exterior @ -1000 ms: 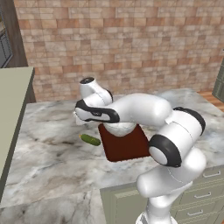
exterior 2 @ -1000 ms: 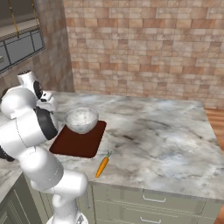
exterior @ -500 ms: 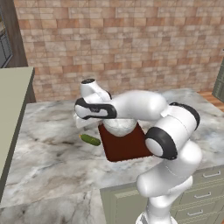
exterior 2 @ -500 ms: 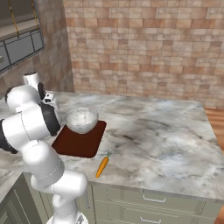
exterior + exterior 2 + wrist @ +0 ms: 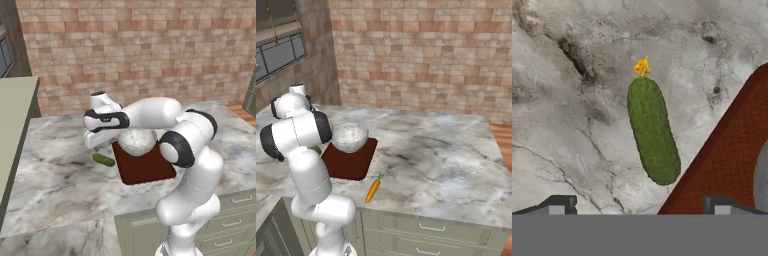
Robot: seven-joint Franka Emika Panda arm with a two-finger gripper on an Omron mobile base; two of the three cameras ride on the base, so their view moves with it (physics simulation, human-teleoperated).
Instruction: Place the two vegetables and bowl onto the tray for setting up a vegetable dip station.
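Hand view: the gripper (image 5: 640, 206) hangs over the marble table (image 5: 567, 125) with its jaws spread wide and nothing between them. Just beyond lies the cucumber (image 5: 652, 131), close beside the tray (image 5: 729, 160) edge but off it. On the tray's far part sits the bowl (image 5: 349, 136); the carrot (image 5: 373, 189) lies on the table off the tray's near corner.

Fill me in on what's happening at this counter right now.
A white robot arm is setting up a dip station on a marble counter. The bowl already sits on the tray. The open gripper hangs over the cucumber, which lies on the counter just beside the tray, not yet grasped. The carrot lies on the counter near the front edge, off the tray.
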